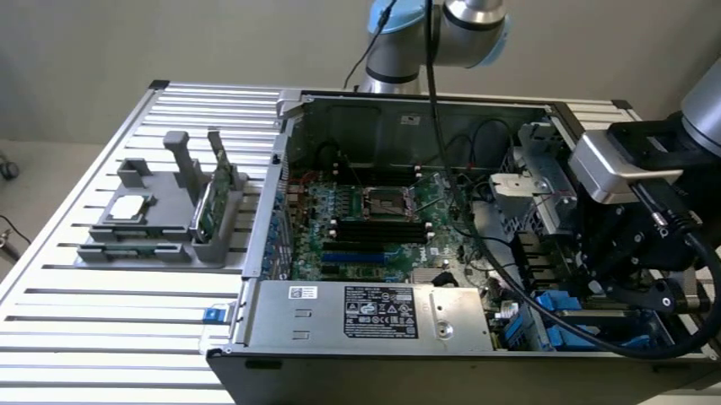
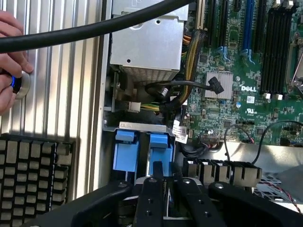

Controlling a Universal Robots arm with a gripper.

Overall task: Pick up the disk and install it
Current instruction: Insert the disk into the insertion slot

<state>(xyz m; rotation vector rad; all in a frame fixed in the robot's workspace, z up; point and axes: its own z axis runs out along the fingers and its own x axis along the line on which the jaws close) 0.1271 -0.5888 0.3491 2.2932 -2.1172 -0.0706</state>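
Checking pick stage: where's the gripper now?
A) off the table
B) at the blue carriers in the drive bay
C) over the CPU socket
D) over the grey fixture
B: the gripper sits right at the blue carriers inside the case, far from the grey fixture.

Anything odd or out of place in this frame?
A hand holds a blue-lit button on the slatted table beside the case, while the gripper is over the blue disk carriers. Nothing else looks askew or damaged.

Probably a lab: opened computer (image 1: 383, 221), slatted bench (image 1: 90, 337).
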